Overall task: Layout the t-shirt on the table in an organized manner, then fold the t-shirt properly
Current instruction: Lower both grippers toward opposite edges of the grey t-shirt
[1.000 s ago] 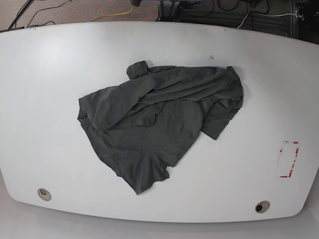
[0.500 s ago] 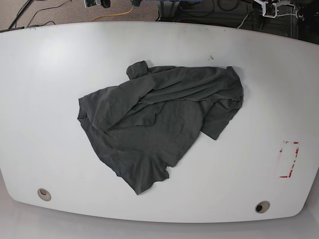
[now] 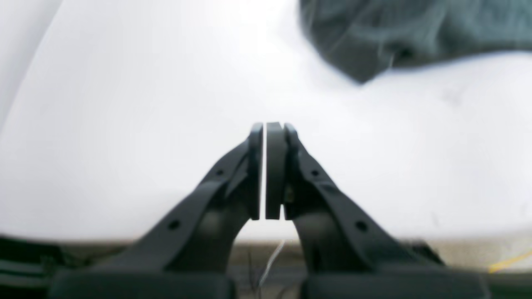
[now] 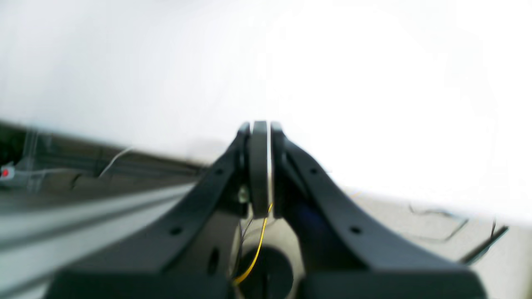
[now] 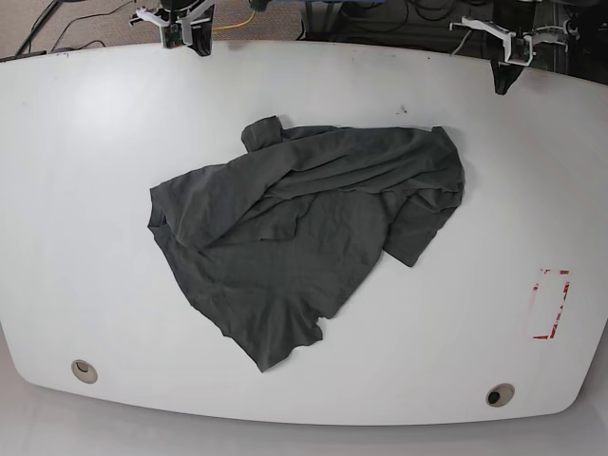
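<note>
- The t-shirt (image 5: 302, 233) lies crumpled in the middle of the white tabletop (image 5: 85, 190) in the base view, spread unevenly with folds across its upper right part and one corner pointing toward the lower centre of the frame.
- The left gripper (image 5: 503, 84) sits at the upper right of the base view, over the far edge of the tabletop, well apart from the t-shirt.
- In the left wrist view its jaws are pressed almost together with only a thin slit between them, holding nothing; a blurred edge of the dark cloth shows at the upper right.
- The right gripper (image 5: 198, 45) is at the upper left of the base view, at the far edge.
- In the right wrist view its jaws are pressed together and empty, over the tabletop's edge.
- A red tape rectangle (image 5: 549, 304) marks the right side, and two grommet holes (image 5: 85, 370) sit near the lower edge.
</note>
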{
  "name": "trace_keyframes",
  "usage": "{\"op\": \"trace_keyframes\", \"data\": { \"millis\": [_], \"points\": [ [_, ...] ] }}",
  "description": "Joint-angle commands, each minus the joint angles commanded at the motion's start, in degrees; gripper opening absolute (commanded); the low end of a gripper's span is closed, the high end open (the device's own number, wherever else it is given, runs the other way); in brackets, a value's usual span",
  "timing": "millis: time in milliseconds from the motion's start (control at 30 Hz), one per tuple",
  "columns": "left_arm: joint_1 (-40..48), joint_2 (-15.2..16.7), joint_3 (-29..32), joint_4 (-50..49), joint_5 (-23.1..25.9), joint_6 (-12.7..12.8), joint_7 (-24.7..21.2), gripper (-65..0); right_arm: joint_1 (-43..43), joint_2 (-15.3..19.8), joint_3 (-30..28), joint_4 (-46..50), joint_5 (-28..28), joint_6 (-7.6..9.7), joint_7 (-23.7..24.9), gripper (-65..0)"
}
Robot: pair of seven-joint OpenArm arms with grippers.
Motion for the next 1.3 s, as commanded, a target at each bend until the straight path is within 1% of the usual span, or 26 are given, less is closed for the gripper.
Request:
{"op": "trace_keyframes", "data": {
  "millis": [100, 267, 467, 567, 667, 733, 800, 867, 933, 967, 1033, 1233, 1267, 1300],
  "points": [
    [-1.2, 0.0, 0.0, 0.0, 0.0, 0.0, 0.0, -65.0, 2.3, 0.2, 0.0, 0.0, 0.0, 0.00, 0.0, -64.5],
    [-2.8, 0.2, 0.8, 0.0, 0.0, -0.1, 0.0, -65.0, 4.9, 1.7, 0.0, -0.1, 0.4, 0.00, 0.0, -64.4],
    [-5.2, 0.3, 2.0, 0.0, 0.0, -0.1, 0.0, -64.7, 8.2, 1.7, 0.0, -0.1, 0.4, 0.00, -0.2, -64.4],
    [-6.4, 0.4, 2.1, 0.0, 0.0, -0.1, 0.1, -60.7, 10.1, 1.7, -0.1, -0.1, 0.4, 0.09, -1.9, -64.2],
    [-7.4, 0.4, 2.4, 0.0, 0.0, -0.1, 0.1, -54.2, 13.2, 1.7, -0.1, -0.1, 0.4, 0.09, -5.3, -64.0],
    [-8.0, 0.4, 3.0, 0.0, 0.0, -0.1, 0.1, -50.8, 15.3, 1.6, -0.1, -0.1, 0.4, 0.09, -7.4, -61.4],
    [-8.6, 0.4, 3.3, 0.0, 0.0, -0.1, 0.1, -47.5, 17.4, 1.6, 0.0, -0.1, 0.5, 0.09, -9.2, -54.5],
    [-9.6, 0.4, 3.9, 0.0, 0.0, -0.1, 0.1, -44.2, 19.8, 1.6, 0.0, -0.1, 0.5, 0.09, -10.2, -45.2],
    [-10.3, 0.3, 4.6, 0.0, 0.0, -0.1, 0.1, -42.4, 21.5, 1.6, 0.0, -0.1, 0.5, 0.09, -10.5, -38.8],
    [-10.9, 0.2, 5.0, 0.0, 0.0, -0.1, 0.1, -41.7, 23.1, 1.6, 0.0, -0.1, 0.5, 0.09, -11.6, -35.7],
    [-12.0, 0.3, 5.6, 0.0, 0.0, -0.1, 0.1, -41.7, 25.2, 1.6, 0.0, -0.1, 0.5, 0.09, -13.5, -34.2],
    [-16.3, 0.3, 7.0, -0.4, 0.4, 0.0, 0.1, -41.7, 32.8, 1.8, 0.1, -0.2, 0.4, 0.09, -19.7, -33.9],
    [-16.8, 0.2, 7.2, -0.4, 0.5, 0.0, 0.1, -41.7, 34.2, 1.9, 0.3, -0.3, 0.4, 0.18, -20.9, -33.9],
    [-17.1, 0.2, 7.4, -0.4, 0.5, 0.0, 0.1, -41.7, 35.6, 2.5, 1.1, -0.3, 0.5, 0.62, -22.2, -34.1]
  ]
}}
